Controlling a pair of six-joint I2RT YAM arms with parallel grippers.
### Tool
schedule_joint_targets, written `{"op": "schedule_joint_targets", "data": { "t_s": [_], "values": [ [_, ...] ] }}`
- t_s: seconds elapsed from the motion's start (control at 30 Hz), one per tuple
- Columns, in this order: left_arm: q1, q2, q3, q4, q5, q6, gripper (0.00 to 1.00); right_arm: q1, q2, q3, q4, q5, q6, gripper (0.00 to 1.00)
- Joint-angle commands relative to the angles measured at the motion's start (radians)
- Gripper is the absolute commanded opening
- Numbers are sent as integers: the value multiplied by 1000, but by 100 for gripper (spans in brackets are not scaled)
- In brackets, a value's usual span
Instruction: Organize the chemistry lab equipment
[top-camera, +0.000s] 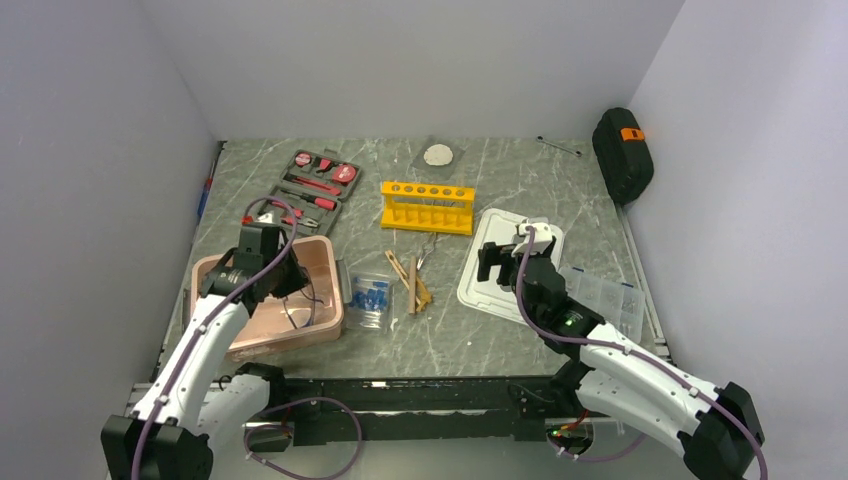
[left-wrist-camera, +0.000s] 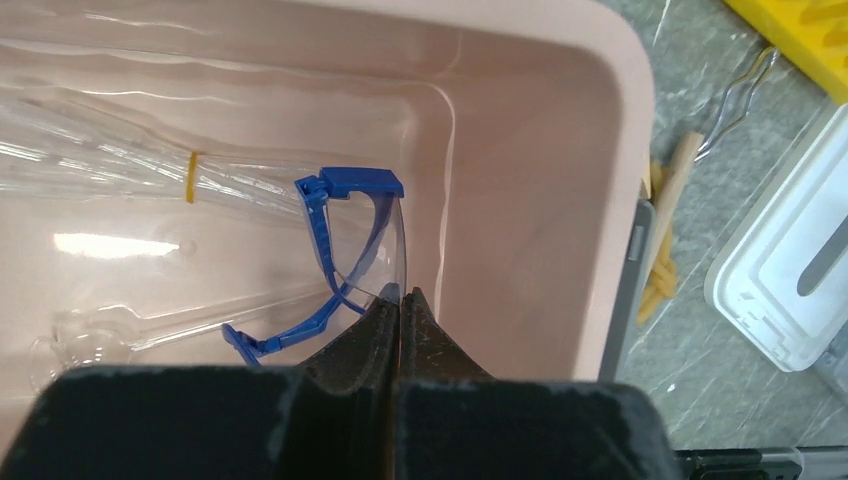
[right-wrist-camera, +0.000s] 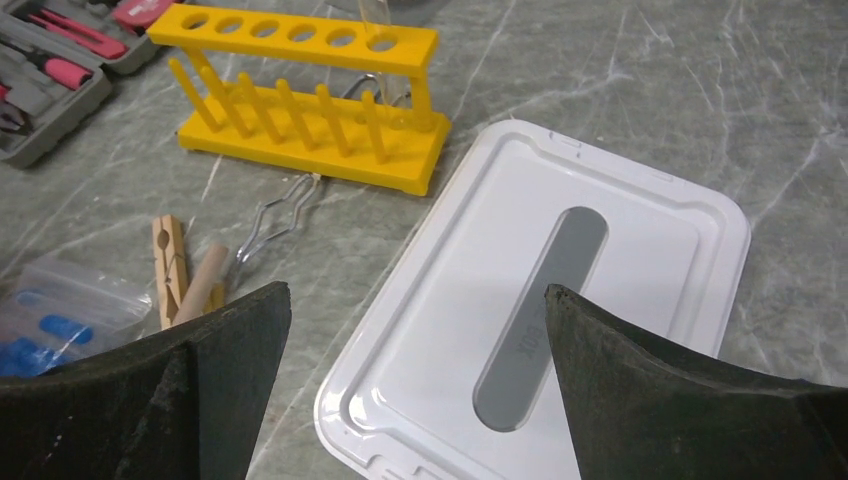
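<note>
Over on the left, the left gripper (left-wrist-camera: 400, 298) reaches into the pink bin (left-wrist-camera: 630, 150), its jaws clamped on the lens edge of the safety glasses (left-wrist-camera: 322, 230). Mid-table lie the bag of tubes (top-camera: 370, 298) and the wooden clamps (top-camera: 412, 283), with the yellow rack (top-camera: 427, 207) behind them. The right gripper (right-wrist-camera: 416, 292) hangs wide open above the white lid (right-wrist-camera: 450, 330).
</note>
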Motion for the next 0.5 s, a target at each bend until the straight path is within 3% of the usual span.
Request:
{"op": "schedule_joint_targets", "data": {
  "t_s": [0.0,0.3,0.47],
  "values": [
    [13,34,-16,94,70,43,0,-6,2,42,-24,58,20,99],
    [22,111,-38,142,90,66,21,-13,-15,27,-30,76,13,100],
    [22,88,-37,132,43,66,40,-17,-8,26,-27,76,13,100]
  ]
}}
